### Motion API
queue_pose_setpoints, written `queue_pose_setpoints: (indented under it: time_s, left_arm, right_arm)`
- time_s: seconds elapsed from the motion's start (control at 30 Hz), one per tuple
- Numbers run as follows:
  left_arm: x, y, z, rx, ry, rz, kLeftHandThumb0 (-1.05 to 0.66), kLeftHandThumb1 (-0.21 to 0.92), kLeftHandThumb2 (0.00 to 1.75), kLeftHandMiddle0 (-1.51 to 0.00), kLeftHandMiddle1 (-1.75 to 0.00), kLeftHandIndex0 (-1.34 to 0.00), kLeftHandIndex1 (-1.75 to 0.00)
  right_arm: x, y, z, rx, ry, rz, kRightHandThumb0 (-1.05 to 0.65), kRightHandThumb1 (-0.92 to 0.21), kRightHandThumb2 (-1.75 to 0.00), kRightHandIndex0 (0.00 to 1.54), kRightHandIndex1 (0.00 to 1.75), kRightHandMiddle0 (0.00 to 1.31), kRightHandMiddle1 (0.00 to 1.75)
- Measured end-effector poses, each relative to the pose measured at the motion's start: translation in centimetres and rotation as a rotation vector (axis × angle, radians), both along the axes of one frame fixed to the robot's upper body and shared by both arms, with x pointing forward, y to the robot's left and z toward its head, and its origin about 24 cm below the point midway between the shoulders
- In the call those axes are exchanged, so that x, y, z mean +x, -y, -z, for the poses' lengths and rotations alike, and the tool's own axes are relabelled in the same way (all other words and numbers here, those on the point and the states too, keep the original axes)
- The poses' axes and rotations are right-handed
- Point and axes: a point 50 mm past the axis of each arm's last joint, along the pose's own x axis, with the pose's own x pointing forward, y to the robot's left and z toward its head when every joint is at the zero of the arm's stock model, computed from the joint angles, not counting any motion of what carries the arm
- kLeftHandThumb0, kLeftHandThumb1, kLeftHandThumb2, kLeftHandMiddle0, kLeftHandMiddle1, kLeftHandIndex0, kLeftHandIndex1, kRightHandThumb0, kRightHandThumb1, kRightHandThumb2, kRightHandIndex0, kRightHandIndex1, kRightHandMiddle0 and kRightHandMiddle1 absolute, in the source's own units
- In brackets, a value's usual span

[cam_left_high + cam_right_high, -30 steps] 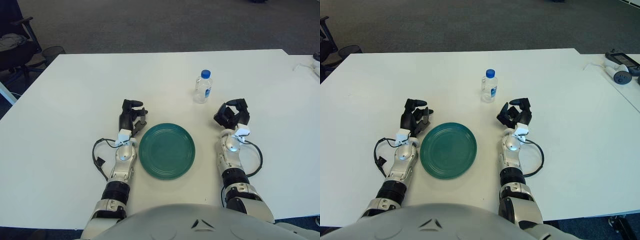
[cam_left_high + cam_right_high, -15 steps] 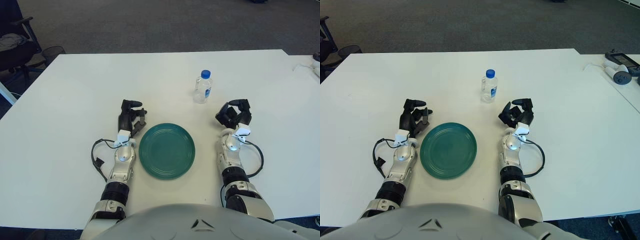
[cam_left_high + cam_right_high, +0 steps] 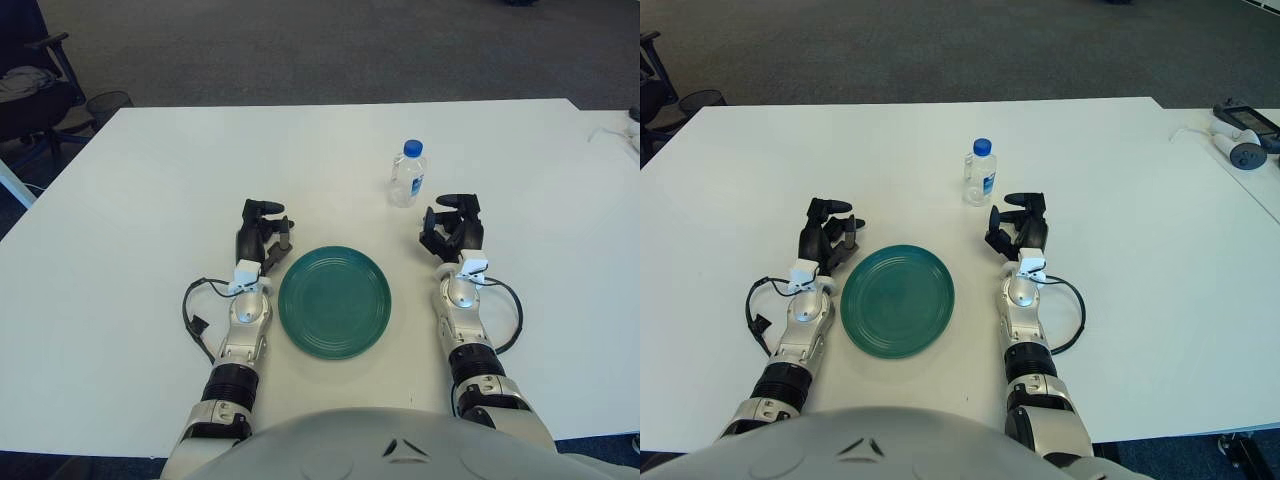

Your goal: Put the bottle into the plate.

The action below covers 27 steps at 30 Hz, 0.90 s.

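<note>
Green plate near front edge of white table, nothing in it. Clear bottle with blue cap upright, beyond plate and to its right, apart from it. Right hand just right of plate, near bottle, fingers loosely curled, gripping nothing. Left hand at plate's left rim, fingers relaxed, empty.

Plate lies on the table, near the front edge, between the two forearms. Left hand shows just left of the plate's far rim. Right hand shows to the plate's right, apart from it. Bottle stands upright on the table behind the plate and to its right, just beyond the right hand, not touching it.
</note>
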Motion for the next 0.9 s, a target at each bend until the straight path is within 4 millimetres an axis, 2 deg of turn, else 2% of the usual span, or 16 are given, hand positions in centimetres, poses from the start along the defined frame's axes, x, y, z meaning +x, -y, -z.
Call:
queue_pose_setpoints:
  time_s: [0.07, 0.13, 0.37, 0.53, 0.9]
  left_arm:
    - [0.0, 0.0, 0.0, 0.000, 0.001, 0.000, -0.37, 0.75, 0.76, -0.63, -1.16, -0.29, -1.75]
    - [0.0, 0.0, 0.0, 0.000, 0.001, 0.000, -0.37, 0.75, 0.76, -0.63, -1.16, -0.29, -1.75]
    - [0.0, -0.1, 0.1, 0.000, -0.002, -0.003, -0.37, 0.75, 0.76, -0.62, -1.16, -0.29, -1.75]
    - [0.0, -0.1, 0.1, 0.001, -0.002, -0.002, -0.37, 0.76, 0.75, -0.62, -1.16, -0.29, -1.75]
    - [0.0, 0.0, 0.1, -0.001, -0.003, -0.002, -0.37, 0.75, 0.76, -0.62, -1.17, -0.29, -1.75]
  right_arm:
    - [0.0, -0.1, 0.0, -0.005, 0.002, -0.023, -0.55, -0.45, -0.77, 0.00, 0.63, 0.00, 0.59]
    - [0.1, -0.3, 0.0, -0.013, 0.003, -0.042, -0.66, -0.50, -0.67, 0.00, 0.40, 0.00, 0.37]
    - [0.3, -0.6, 0.0, -0.033, 0.005, -0.076, -0.88, -0.62, -0.46, 0.00, 0.07, 0.00, 0.08]
    - [0.6, -1.0, -0.1, -0.093, 0.004, -0.124, -0.95, -0.65, -0.39, 0.00, 0.01, 0.00, 0.01]
    - [1.0, -1.2, -0.1, -0.163, -0.005, -0.158, -0.98, -0.64, -0.33, 0.00, 0.00, 0.00, 0.00]
